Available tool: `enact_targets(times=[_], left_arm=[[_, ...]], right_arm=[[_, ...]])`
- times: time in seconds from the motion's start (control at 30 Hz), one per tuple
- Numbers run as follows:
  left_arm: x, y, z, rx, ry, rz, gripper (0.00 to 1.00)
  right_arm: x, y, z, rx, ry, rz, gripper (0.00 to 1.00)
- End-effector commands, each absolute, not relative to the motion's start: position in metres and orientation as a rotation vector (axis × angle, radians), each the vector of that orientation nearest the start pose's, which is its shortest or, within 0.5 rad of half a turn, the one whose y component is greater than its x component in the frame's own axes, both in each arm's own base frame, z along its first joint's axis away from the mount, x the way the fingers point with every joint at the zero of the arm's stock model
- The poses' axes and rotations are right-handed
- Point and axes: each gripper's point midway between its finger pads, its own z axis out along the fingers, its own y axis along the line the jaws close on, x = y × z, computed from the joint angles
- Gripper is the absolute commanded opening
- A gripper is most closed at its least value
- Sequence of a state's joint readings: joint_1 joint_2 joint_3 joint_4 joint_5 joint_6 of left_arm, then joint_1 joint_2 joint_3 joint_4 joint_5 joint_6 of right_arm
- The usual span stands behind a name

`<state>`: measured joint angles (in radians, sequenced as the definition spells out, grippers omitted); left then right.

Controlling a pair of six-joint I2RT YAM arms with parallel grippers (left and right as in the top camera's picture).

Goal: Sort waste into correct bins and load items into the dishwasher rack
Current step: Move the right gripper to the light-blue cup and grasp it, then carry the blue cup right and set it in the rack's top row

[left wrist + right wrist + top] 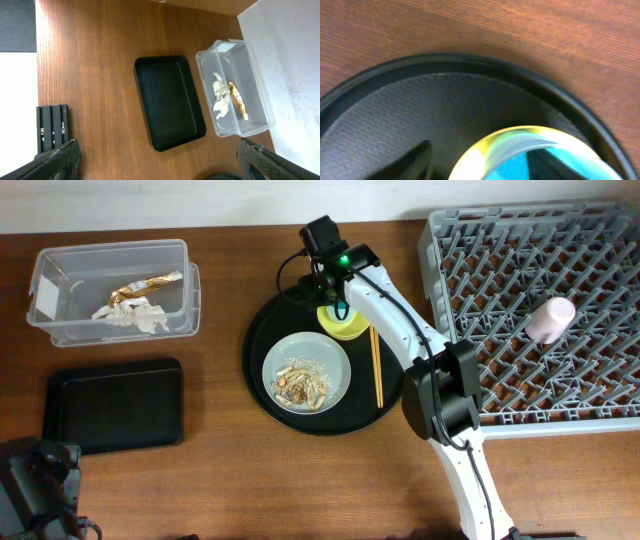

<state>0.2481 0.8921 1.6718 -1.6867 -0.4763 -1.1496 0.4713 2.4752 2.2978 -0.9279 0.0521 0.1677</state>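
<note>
Paper [130, 316], wrapper [150, 283] binned, pink cup [551, 320] racked — scraps [300, 386], plate [281, 356], yellow bowl [352, 330] remain; left pincer [157, 150] spread, right pincer [338, 305] unreadable.

Tub [60, 280] is set far left, flat tray [112, 405] before it; plate [332, 356] and bowl [350, 329] are placed on round tray [263, 340]; rack [560, 385] right.
</note>
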Motion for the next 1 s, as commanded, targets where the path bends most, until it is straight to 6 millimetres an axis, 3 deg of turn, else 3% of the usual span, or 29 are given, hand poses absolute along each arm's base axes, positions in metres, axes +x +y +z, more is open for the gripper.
enact_targets(times=[0.0,0.07,0.27,0.33,0.43,0.6,0.7,0.77,0.8,0.9,0.97], left_arm=[[0.101,0.110,0.356,-1.671,1.648,0.172,0.99],[0.101,0.110,0.356,-1.671,1.648,0.172,0.99],[0.101,0.110,0.356,-1.671,1.648,0.172,0.99],[0.101,0.110,0.356,-1.671,1.648,0.172,0.99],[0.101,0.110,0.356,-1.671,1.648,0.172,0.99],[0.101,0.110,0.356,-1.671,1.648,0.172,0.99],[0.101,0.110,0.356,-1.671,1.648,0.172,0.99],[0.101,0.110,0.356,-1.671,1.648,0.172,0.99],[0.101,0.110,0.356,-1.671,1.648,0.172,0.99],[0.101,0.110,0.356,-1.671,1.648,0.172,0.99],[0.101,0.110,0.356,-1.671,1.648,0.172,0.99]], right_arm=[[0.532,0.252,0.080,-0.375,2.636,0.076,0.45],[0.528,0.251,0.078,-0.372,2.653,0.070,0.29],[0.523,0.248,0.080,-0.360,2.676,0.065,0.12],[0.522,0.251,0.097,-0.336,2.665,0.102,0.04],[0.523,0.253,0.139,-0.328,2.609,0.146,0.04],[0.525,0.231,0.255,-0.255,2.430,0.229,0.04],[0.520,0.194,0.321,-0.189,2.323,0.273,0.04],[0.519,0.159,0.349,-0.117,2.276,0.256,0.04],[0.519,0.131,0.362,-0.060,2.258,0.235,0.04],[0.521,0.068,0.370,0.036,2.255,0.247,0.04],[0.522,0.032,0.365,0.037,2.267,0.363,0.04]])
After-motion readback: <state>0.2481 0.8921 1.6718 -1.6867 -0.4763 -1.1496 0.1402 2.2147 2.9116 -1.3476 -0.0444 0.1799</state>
